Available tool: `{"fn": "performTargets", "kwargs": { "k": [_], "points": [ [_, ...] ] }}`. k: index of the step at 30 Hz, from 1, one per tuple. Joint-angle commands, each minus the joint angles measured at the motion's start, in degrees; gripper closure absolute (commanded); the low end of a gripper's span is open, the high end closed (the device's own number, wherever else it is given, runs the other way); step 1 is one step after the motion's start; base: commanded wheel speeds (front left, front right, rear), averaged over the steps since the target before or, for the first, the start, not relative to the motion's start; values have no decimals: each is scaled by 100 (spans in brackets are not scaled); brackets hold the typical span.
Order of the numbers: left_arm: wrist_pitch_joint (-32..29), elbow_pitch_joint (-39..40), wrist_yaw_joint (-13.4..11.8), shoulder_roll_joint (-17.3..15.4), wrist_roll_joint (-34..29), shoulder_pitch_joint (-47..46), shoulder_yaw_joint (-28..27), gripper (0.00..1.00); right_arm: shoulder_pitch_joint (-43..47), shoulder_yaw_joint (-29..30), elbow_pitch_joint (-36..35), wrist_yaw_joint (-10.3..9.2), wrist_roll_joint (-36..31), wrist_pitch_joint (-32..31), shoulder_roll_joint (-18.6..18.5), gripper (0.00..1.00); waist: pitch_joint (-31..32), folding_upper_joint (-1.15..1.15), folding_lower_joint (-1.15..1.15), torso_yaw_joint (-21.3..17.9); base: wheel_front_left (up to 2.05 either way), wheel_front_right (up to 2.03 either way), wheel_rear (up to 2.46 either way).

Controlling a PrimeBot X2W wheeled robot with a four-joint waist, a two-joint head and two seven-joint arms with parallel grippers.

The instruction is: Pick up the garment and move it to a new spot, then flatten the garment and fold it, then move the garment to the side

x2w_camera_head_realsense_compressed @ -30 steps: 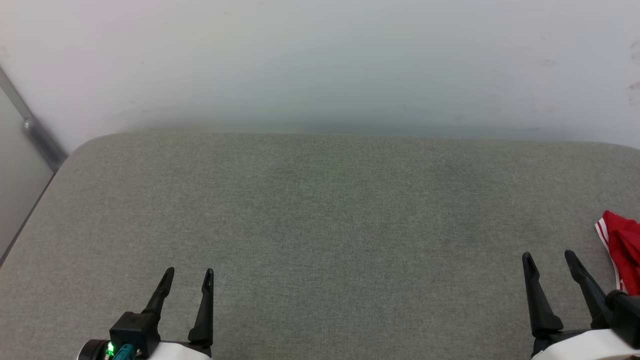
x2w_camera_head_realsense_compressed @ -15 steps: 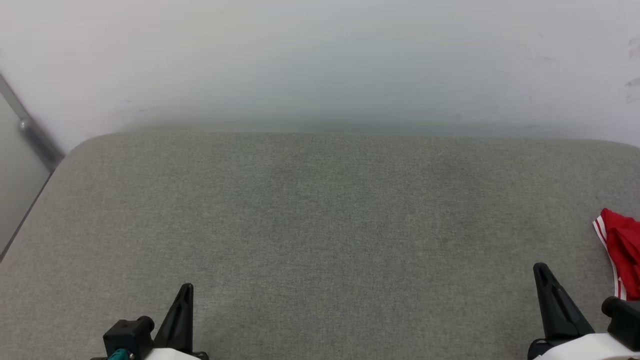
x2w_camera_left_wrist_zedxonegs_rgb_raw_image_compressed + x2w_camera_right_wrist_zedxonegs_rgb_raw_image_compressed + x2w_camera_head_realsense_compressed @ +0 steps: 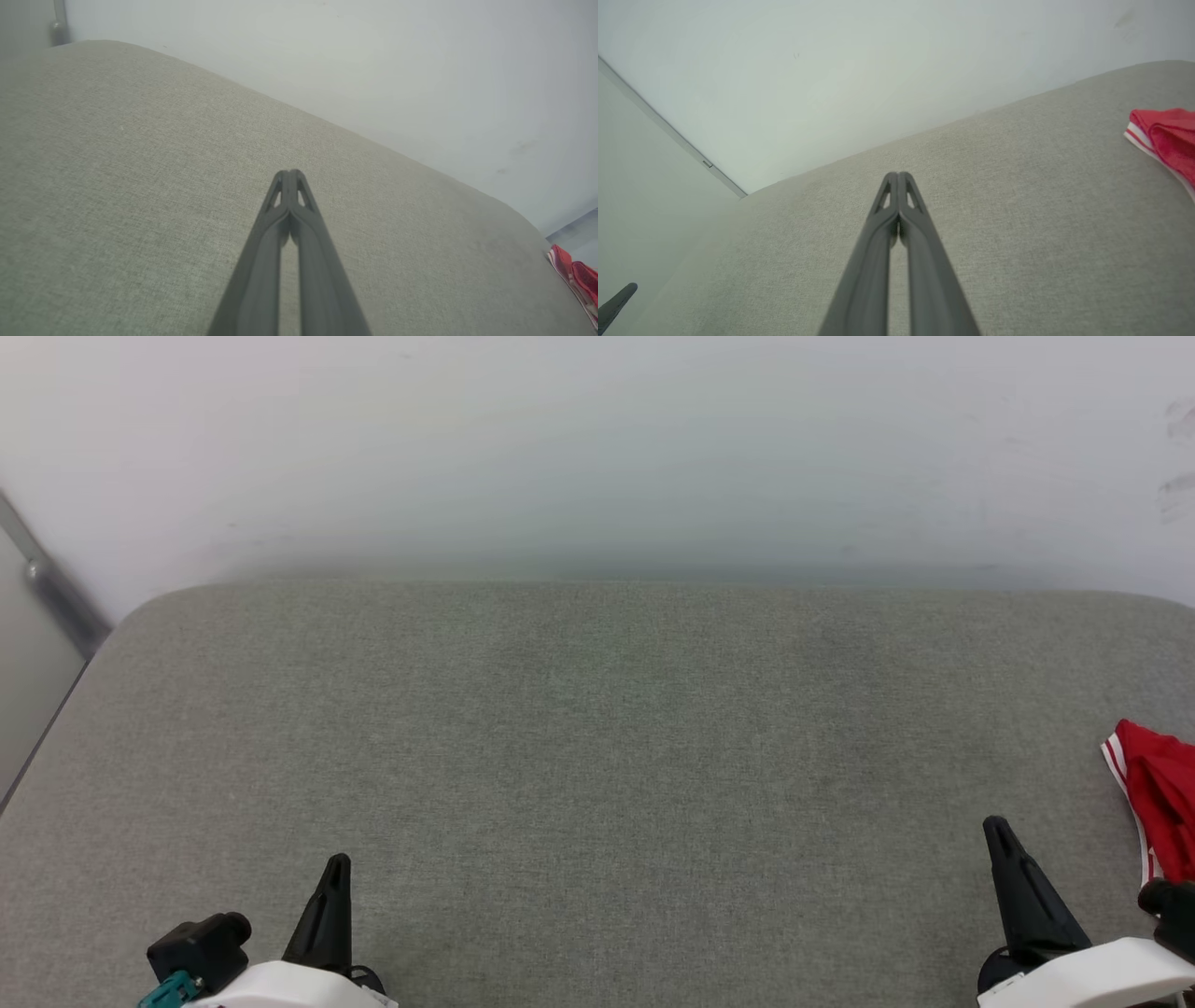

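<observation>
- Left gripper [image 3: 289,174]: fingers pressed together tip to tip, pinching nothing; at the lower left of the head view, over the grey fabric surface [image 3: 597,756].
- Right gripper [image 3: 899,175]: also closed at the tips, empty; at the lower right of the head view, near the garment [image 3: 1156,793].
- Garment: red with white stripe trim, bunched on the surface, cut by the right edge of the frame.
- Surface: woven grey, rounded far corners, across the lower half.
- Pale wall [image 3: 597,448] above; grey metal bar [image 3: 51,593] at upper left.
</observation>
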State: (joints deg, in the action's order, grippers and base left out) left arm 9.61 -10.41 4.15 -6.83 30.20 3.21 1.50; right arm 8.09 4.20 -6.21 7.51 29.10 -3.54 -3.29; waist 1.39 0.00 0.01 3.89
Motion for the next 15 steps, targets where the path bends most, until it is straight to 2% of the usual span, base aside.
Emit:
{"fn": "performTargets", "kwargs": {
  "k": [1,15],
  "points": [
    [-43,63,45,-10,211,-167,-50,100,-177,-4,-11,-1,235,24,-55,100,-2,0,0,-4,0,0,0],
    [-352,-14,106,72,1408,-335,-199,100,-433,-26,387,-1,1504,16,-89,100,-23,0,0,-56,0,0,0]
  ]
}}
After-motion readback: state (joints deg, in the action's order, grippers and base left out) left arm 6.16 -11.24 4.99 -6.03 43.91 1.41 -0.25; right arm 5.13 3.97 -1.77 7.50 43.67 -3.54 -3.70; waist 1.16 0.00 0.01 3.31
